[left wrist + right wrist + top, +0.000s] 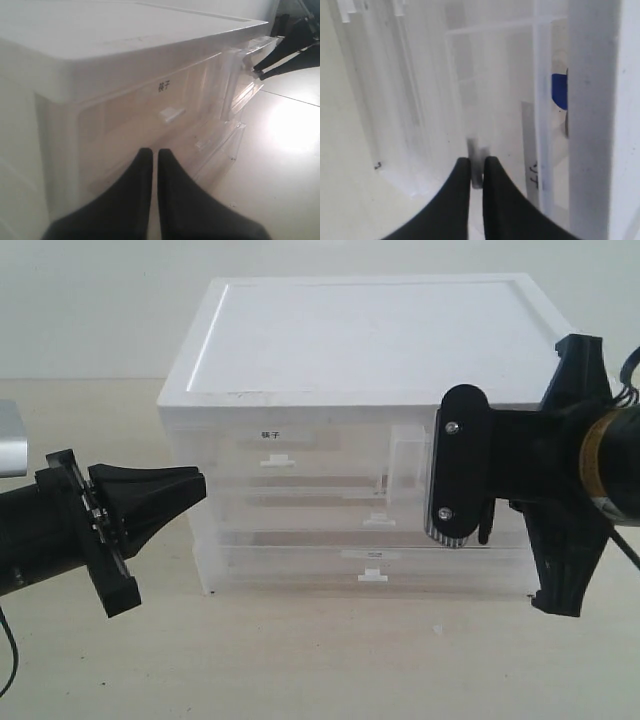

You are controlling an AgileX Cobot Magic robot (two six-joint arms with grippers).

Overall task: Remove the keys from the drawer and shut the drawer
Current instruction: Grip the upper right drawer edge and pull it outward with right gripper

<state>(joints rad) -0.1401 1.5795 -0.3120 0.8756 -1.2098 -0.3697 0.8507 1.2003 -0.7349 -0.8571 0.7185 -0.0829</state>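
Keys (pixel 559 90) lie inside the drawer (pixel 408 462) just beyond the right gripper (pixel 476 161), which is clamped on its tab handle (pixel 476 176); the closed left gripper (pixel 198 486) sits farther off.

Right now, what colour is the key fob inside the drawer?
Blue; the fob shows best in the right wrist view.

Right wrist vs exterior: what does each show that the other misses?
Right wrist only: the keys' blue fob behind translucent plastic, and the right gripper pinched on the tab handle. Exterior only: the left gripper, shut and off the cabinet, and the bold-labelled drawer. Both: the half-width drawer with the right arm at it.
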